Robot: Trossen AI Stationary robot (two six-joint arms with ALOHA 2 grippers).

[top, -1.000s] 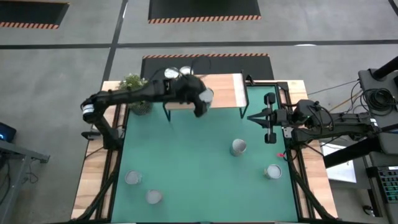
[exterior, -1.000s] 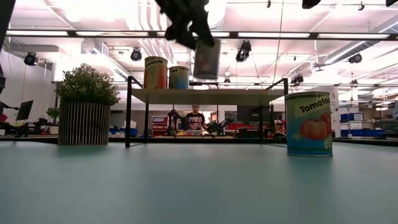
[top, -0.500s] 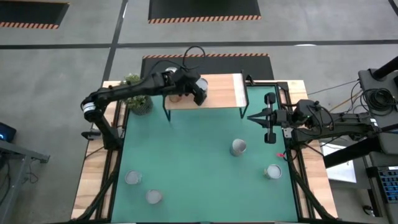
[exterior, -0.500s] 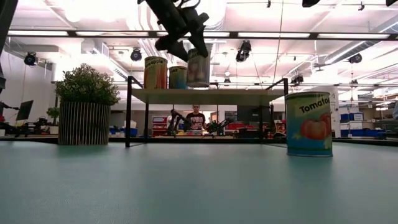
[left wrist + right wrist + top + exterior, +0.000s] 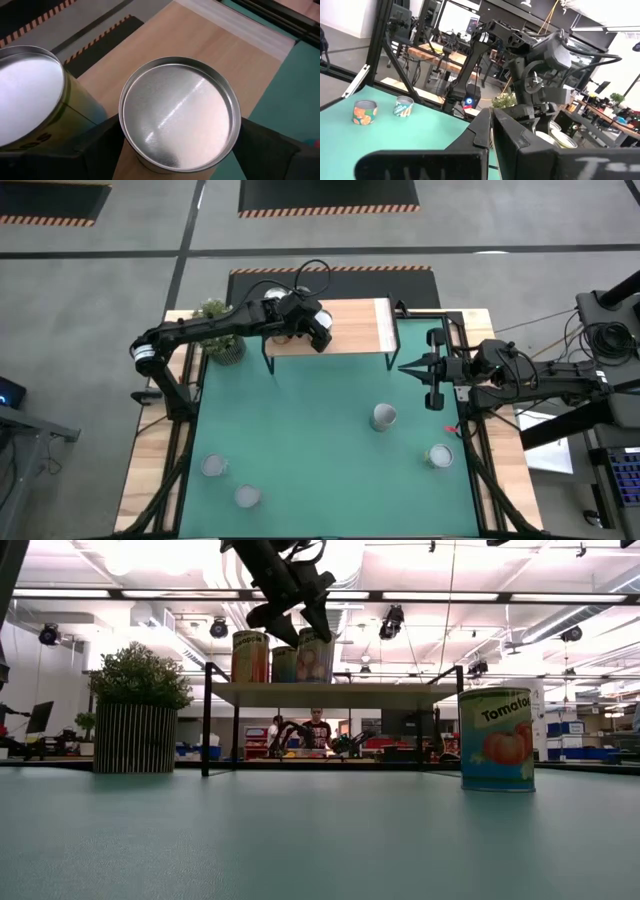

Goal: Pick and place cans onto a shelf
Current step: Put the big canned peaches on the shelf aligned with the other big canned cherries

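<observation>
Since before, the left gripper [image 5: 313, 330] has carried its can [image 5: 179, 116] down onto the shelf [image 5: 352, 328], fingers pinching it; the right gripper [image 5: 406, 367], at three o'clock, is pressed together.

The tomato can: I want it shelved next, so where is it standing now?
In the low view the tomato can stands alone on the green table, right of the shelf and off it.
</observation>
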